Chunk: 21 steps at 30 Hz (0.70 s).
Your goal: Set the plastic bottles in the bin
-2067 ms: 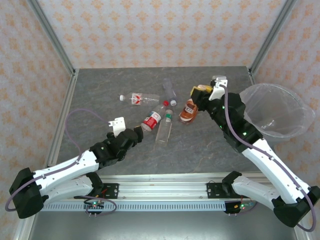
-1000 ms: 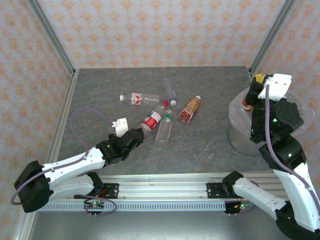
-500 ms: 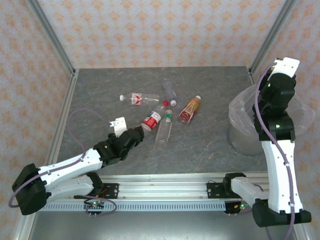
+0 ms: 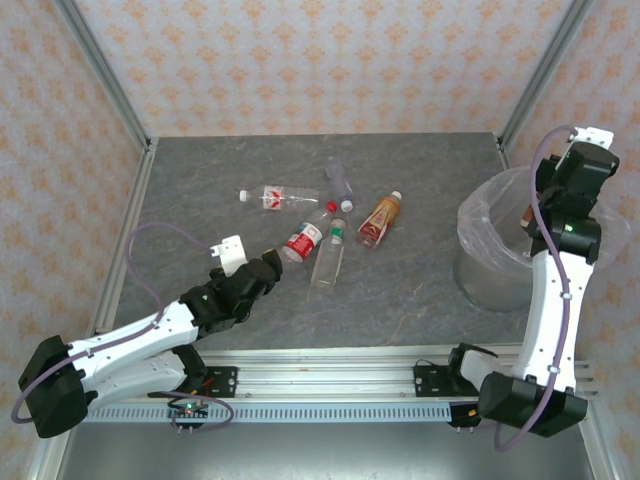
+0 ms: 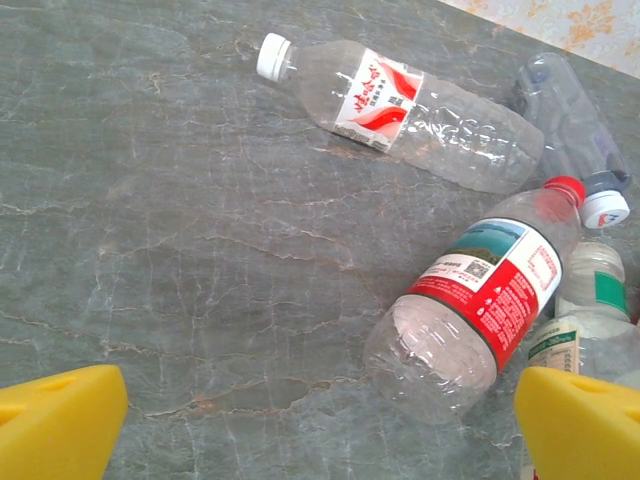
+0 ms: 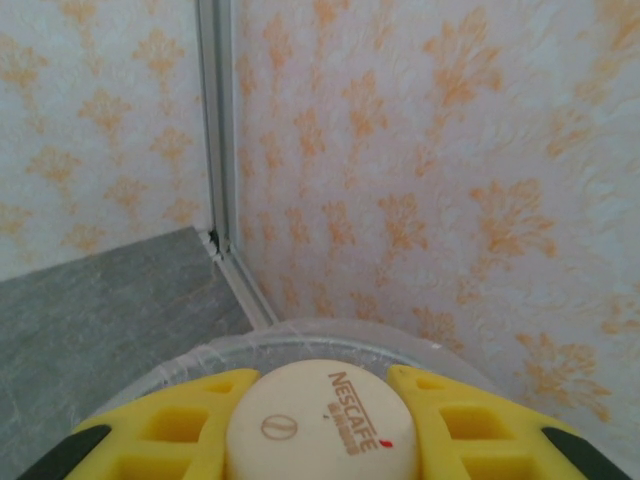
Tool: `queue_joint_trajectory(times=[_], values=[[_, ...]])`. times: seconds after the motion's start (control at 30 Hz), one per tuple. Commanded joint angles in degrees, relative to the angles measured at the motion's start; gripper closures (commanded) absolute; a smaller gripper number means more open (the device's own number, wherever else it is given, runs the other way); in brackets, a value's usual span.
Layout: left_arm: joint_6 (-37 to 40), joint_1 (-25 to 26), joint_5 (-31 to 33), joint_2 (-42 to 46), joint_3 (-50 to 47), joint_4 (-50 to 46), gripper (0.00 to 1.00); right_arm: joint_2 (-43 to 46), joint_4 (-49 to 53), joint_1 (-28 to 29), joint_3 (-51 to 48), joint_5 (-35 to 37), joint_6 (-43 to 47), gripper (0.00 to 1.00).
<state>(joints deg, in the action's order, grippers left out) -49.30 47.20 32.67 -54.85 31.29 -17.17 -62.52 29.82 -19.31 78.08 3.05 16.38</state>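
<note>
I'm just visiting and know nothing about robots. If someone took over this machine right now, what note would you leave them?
Left pincer: open, empty, hovering by the red-capped bottle.
Right pincer: shut on a Nescafe-capped bottle, held over the bin.
On the table: five bottles lying clustered mid-table.
Done: one bottle is at the bin, not yet released; the bin's contents cannot be told.
Left: drop it, then bin the other five.
</note>
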Motion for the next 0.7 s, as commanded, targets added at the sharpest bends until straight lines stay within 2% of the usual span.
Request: queue_joint_trajectory(times=[0.0,0.17,0.4,0.63,0.67], values=[[-0.6,-0.7,3.0,0.2,-0.7,-0.7,0.00,-1.2,2.8,-0.3,-1.4,-6.5,-1.9,1.00],[-0.3,-0.9,3.0,0.4,-0.6,-1.4,0.00,-2.6,5.1,-0.3,-2.4,-7.2,-3.2,1.00],[-1.4,-1.4,3.4,0.7,-1.2,-0.4,0.00,-2.5,5.6,-0.3,-8.0,-11.7,-6.8,1.00],[-2.0,-1.5,3.0,0.1,-1.1,-0.3,0.00,-3.7,6.0,-0.3,-11.1,-13.7,-10.9,0.93],[-2.0,-1.5,3.0,0.1,-1.1,-0.3,0.00,-3.9,6.2,-0.3,-11.5,-13.5,-11.2,0.89]])
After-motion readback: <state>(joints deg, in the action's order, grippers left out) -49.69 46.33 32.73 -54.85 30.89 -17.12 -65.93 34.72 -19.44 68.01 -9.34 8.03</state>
